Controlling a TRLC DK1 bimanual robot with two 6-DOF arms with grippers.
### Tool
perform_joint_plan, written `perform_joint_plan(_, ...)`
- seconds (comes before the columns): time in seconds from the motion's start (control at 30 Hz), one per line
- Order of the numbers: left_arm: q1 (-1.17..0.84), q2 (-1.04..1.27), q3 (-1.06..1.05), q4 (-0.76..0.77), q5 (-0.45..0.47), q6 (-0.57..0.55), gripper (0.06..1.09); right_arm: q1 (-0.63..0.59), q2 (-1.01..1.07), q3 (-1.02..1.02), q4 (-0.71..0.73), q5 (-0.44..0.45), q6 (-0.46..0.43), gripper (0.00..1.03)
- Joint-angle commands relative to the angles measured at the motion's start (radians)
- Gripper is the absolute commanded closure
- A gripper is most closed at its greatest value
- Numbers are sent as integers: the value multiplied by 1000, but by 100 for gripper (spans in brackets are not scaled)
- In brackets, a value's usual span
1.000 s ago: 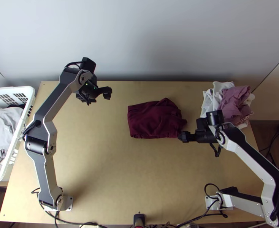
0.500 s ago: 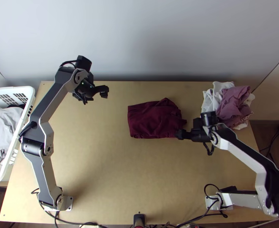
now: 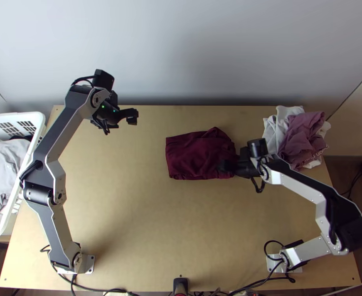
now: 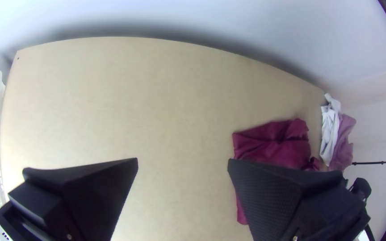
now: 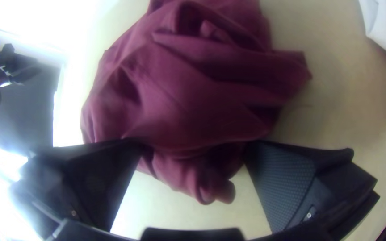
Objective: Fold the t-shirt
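The dark red t-shirt [image 3: 196, 153] lies in a compact, roughly rectangular bundle, its right part rumpled. Over its lower right part is my right gripper [image 3: 225, 166]. In the right wrist view my right gripper [image 5: 193, 145] is open, its fingers apart on either side of the shirt's bunched near end [image 5: 202, 174]; whether they touch the cloth I cannot tell. My left gripper [image 3: 119, 121] is over the table's far left part, away from the shirt. The left wrist view shows my left gripper [image 4: 182, 163] open above bare wood, with the shirt [image 4: 273, 145] partly behind one finger.
A white basket [image 3: 37, 129] with grey clothes stands at the left edge. White and mauve clothes [image 3: 302, 135] are piled at the table's far right, beside the right arm. A wall borders the far edge. Bare wood [image 3: 146, 222] stretches on the near side of the shirt.
My right gripper has moved left, from beside the shirt's lower right corner to over the cloth. The left gripper has shifted slightly left. The shirt lies as before.
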Motion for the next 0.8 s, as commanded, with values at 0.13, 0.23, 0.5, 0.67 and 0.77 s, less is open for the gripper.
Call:
perform_joint_plan(0.13,9,-1,-20,9,-1,2,11,59,145,196,28,6,89,5)
perform_joint_plan(0.23,14,0,-26,20,-1,4,11,88,192,265,4,80,86,49)
perform_joint_plan(0.5,40,-1,-54,24,-1,24,11,122,257,372,-137,120,-11,100)
perform_joint_plan(0.67,66,-5,-57,24,-1,27,11,100,172,397,-135,146,-16,100)
perform_joint_plan(0.77,75,-9,-58,23,-1,27,11,100,125,417,-135,172,-37,100)
